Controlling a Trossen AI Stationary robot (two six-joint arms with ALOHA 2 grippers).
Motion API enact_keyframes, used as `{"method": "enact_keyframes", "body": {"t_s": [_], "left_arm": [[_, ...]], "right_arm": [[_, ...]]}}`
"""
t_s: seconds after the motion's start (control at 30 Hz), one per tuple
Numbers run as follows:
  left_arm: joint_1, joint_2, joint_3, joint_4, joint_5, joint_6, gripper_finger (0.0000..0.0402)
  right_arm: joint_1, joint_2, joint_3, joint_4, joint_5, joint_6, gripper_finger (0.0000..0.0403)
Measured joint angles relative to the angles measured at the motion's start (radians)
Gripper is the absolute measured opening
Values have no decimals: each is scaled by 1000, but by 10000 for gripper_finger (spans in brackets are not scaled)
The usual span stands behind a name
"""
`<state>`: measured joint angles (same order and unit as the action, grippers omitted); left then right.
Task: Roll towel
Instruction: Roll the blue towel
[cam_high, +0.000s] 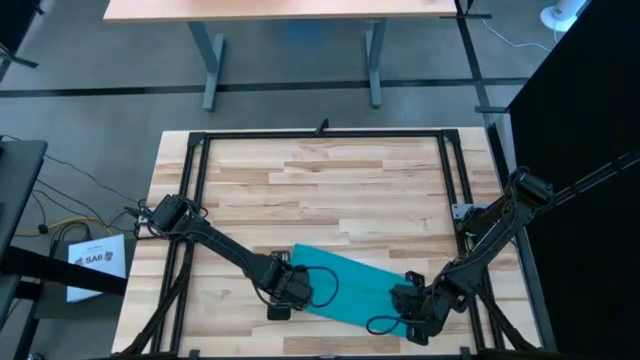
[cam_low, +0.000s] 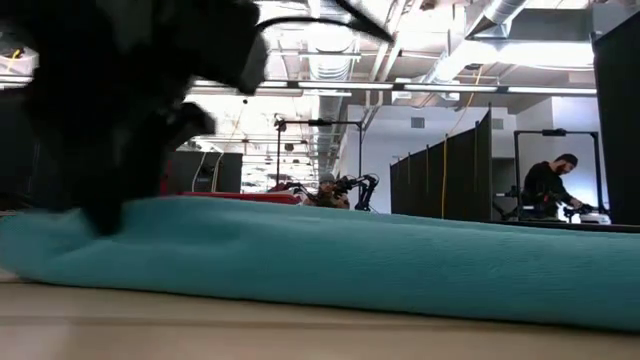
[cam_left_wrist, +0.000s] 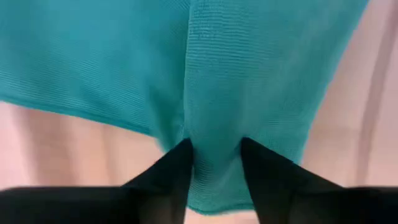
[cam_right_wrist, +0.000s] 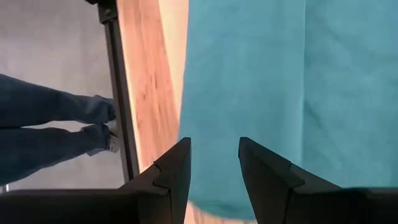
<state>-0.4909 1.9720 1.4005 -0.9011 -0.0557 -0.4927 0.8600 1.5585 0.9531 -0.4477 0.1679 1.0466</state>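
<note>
The teal towel (cam_high: 350, 285) lies aslant on the wooden table near its near edge. In the low view it shows as a long low band (cam_low: 350, 255). My left gripper (cam_high: 292, 290) is at the towel's left end and is part open over a raised fold of it (cam_left_wrist: 216, 162). My right gripper (cam_high: 412, 312) is at the towel's right end. Its open fingers (cam_right_wrist: 214, 162) stand over the cloth (cam_right_wrist: 273, 74) just inside the end edge. I cannot tell whether they touch it. My left gripper's two fingers stand apart at a raised ridge of the towel (cam_left_wrist: 214, 140), near the towel's left end edge. A crease runs away from the fingers along the cloth. The fingers come from above, slanting down. The rest of the towel lies on the table.
Black frame rails (cam_high: 195, 170) run along the table's left, right and far sides. Bare wood (cam_high: 330, 180) fills the far half. A person's legs (cam_right_wrist: 56, 118) stand on the floor past the table's edge rail (cam_right_wrist: 118, 93). People also show far back in the room (cam_low: 550, 185).
</note>
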Motion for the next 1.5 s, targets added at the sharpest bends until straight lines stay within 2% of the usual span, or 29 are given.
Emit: {"method": "enact_keyframes", "body": {"t_s": [0.17, 0.33, 0.43, 0.53, 0.7, 0.93, 1.07, 1.23, 1.43, 1.5], "left_arm": [[-12, 1, -56, 41, -6, -22, 77], [-12, -7, 29, -46, -201, -26, 78], [-11, -12, 75, -63, -246, 34, 87], [-4, -11, 93, -76, -243, 66, 94], [-1, -11, 84, -164, -197, 17, 98], [-1, -11, 81, -128, -189, 9, 98], [3, -11, 81, -88, -189, 9, 98], [5, -11, 81, -85, -189, 9, 98], [5, -8, 80, -98, -176, -10, 98], [5, -8, 58, -79, -163, -24, 98]], "right_arm": [[8, 0, 0, -3, -1, 0, 123], [6, 0, 0, -3, -1, 0, 123], [6, 0, 0, -4, -1, 0, 123], [3, 0, 0, -3, -1, 2, 123], [2, 0, 0, -3, -1, 11, 123], [-12, 5, 0, 31, 2, -22, 123], [-41, 68, -1, 45, 2, -34, 115], [-53, 173, -2, 22, -10, -24, 75], [-1, 214, 3, -8, 4, 33, 14], [20, 222, 3, -11, 16, 58, 4]]}}
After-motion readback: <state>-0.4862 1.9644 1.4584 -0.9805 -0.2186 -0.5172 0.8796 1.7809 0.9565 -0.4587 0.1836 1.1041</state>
